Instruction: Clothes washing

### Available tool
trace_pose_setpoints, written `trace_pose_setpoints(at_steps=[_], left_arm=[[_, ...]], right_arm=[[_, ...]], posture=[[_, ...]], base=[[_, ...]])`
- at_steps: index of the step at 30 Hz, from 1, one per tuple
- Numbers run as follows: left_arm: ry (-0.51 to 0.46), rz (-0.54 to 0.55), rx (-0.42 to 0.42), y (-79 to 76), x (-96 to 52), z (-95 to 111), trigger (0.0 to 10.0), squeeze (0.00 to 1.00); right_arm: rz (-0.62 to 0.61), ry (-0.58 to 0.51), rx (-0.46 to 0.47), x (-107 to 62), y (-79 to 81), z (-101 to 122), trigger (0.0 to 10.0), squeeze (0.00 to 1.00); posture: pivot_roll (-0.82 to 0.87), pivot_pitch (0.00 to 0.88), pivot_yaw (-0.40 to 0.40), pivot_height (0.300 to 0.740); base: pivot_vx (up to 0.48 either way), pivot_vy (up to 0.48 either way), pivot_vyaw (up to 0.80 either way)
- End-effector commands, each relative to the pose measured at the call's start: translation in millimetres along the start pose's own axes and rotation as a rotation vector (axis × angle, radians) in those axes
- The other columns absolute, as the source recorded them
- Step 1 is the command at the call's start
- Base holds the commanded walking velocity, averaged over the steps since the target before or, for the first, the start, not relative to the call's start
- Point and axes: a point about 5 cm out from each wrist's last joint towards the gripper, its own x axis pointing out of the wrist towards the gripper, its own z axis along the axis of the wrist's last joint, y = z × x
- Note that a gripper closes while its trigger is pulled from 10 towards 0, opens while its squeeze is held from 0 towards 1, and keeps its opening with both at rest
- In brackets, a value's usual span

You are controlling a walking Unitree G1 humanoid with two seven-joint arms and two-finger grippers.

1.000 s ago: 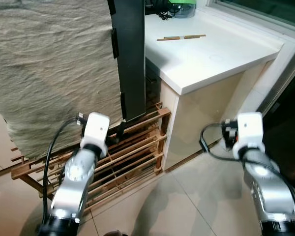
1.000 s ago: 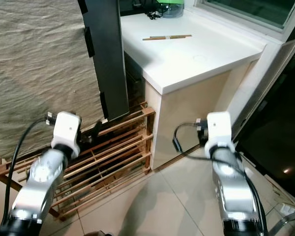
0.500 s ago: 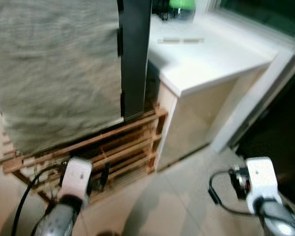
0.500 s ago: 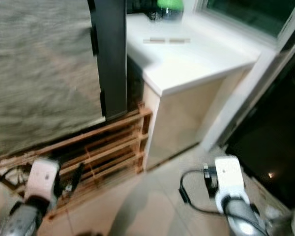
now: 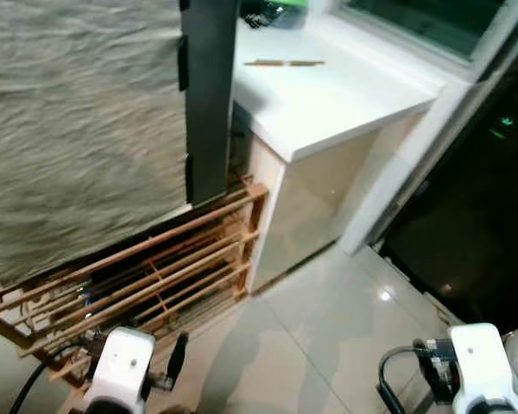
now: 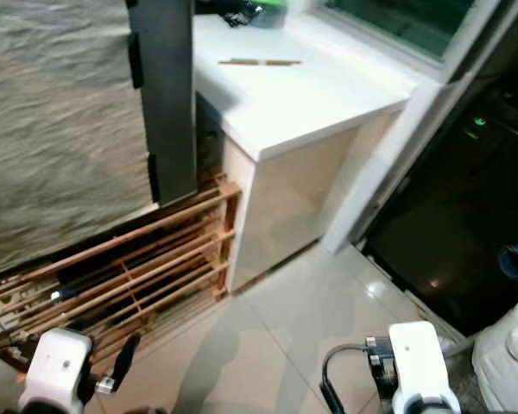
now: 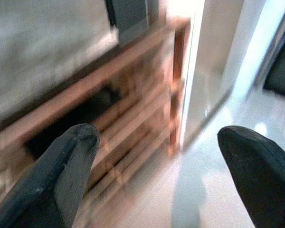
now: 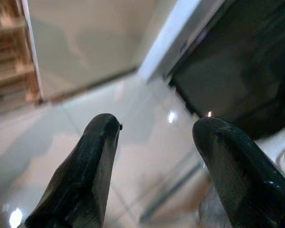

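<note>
Clothes, a pale heap with a blue piece above it, lie on the floor at the far right of the right eye view, beside a dark doorway; they are cut off by the frame and little of them can be made out. The floor is glossy beige tile with thin joints and small glints of light.

A white tabletop stands ahead against a window sill, its near corner pointing toward the robot over a beige cabinet side. On it, toward the far edge, lies a thin wooden stick; at the far left corner sit a green object and some black cables, too blurred to tell apart. To the left of the tabletop stands a low wooden slatted rack, touching the cabinet side, with a tall dark panel rising behind its right end. A coarse grey-beige cloth hangs over the rack's left part.

The left end effector is low over the floor just in front of the rack, its fingers spread wide, holding nothing. The right end effector is low over the tiles near the doorway, fingers also spread and empty.
</note>
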Motion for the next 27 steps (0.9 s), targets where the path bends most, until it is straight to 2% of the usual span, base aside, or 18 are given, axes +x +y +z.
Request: trace_pose_setpoints(at_steps=[1,2,3,4,5,7,8,9,13,14,19,24,27], left_arm=[[0.011,0.009,-0.009,0.2,17.7,-3.6,10.0,0.0],[0.011,0.009,-0.009,0.2,17.7,-3.6,10.0,0.0],[-0.03,0.019,-0.013,5.1,35.4,5.4,10.0,0.0],[-0.047,0.017,-0.018,6.6,44.6,10.6,10.0,0.0],[-0.047,0.017,-0.018,6.6,44.6,10.6,10.0,0.0],[-0.108,-0.023,-0.06,5.2,71.5,35.7,10.0,0.0],[-0.108,-0.023,-0.06,5.2,71.5,35.7,10.0,0.0],[-0.14,-0.031,-0.061,5.6,84.1,47.3,10.0,0.0],[-0.221,-0.002,0.007,7.5,104.9,80.5,10.0,0.0],[-0.232,0.008,0.012,8.3,107.6,85.3,10.0,0.0],[-0.359,-0.03,-0.108,8.6,113.0,134.3,10.0,0.0],[-0.373,-0.029,-0.119,10.7,118.8,140.6,10.0,0.0],[-0.362,-0.029,-0.075,12.3,123.7,137.1,10.0,0.0]], right_arm=[[-0.007,-0.023,0.003,17.6,-1.0,6.6,10.0,0.0],[-0.007,-0.023,0.003,17.6,-1.0,6.6,10.0,0.0],[-0.005,-0.078,0.018,30.6,-1.6,21.5,10.0,0.0],[0.0,-0.1,0.036,37.6,-1.8,29.3,10.0,0.0],[0.0,-0.1,0.036,37.6,-1.8,29.3,10.0,0.0],[0.021,-0.204,0.102,55.8,-3.4,64.8,10.0,0.0],[0.021,-0.204,0.102,55.8,-3.4,64.8,10.0,0.0],[0.016,-0.243,0.108,64.0,-3.4,81.1,10.0,0.0],[0.004,-0.369,0.124,64.1,-4.0,131.1,10.0,0.0],[0.01,-0.388,0.132,63.4,-3.2,138.6,10.0,0.0],[-0.011,-0.515,0.161,53.4,-3.1,181.8,10.0,0.0],[-0.014,-0.523,0.205,55.0,-4.5,184.6,10.0,0.0],[-0.024,-0.509,0.204,59.4,-5.3,181.6,10.0,0.0]], posture=[[0.05,0.0,-0.075,0.74],[0.05,0.0,-0.075,0.74],[0.05,0.0,-0.065,0.74],[0.05,0.0,-0.055,0.74],[0.05,0.0,-0.055,0.74],[0.05,0.0,-0.033,0.74],[0.05,0.0,-0.033,0.74],[0.05,0.0,-0.025,0.74],[0.05,0.0,-0.008,0.74],[0.05,0.0,-0.008,0.74],[0.03,0.0,0.009,0.74],[0.03,0.0,0.016,0.74],[0.02,0.0,0.019,0.74]], base=[[0.0,0.0,0.0],[0.0,0.0,0.0],[0.0,0.0,0.0],[0.0,0.0,0.0],[0.0,0.0,0.0],[0.0,0.0,0.0],[0.0,0.0,0.0],[0.0,0.0,0.0],[0.0,0.0,0.0],[0.0,0.0,0.0],[0.055,0.0,0.0],[0.317,0.0,0.0],[0.345,0.0,0.0]])
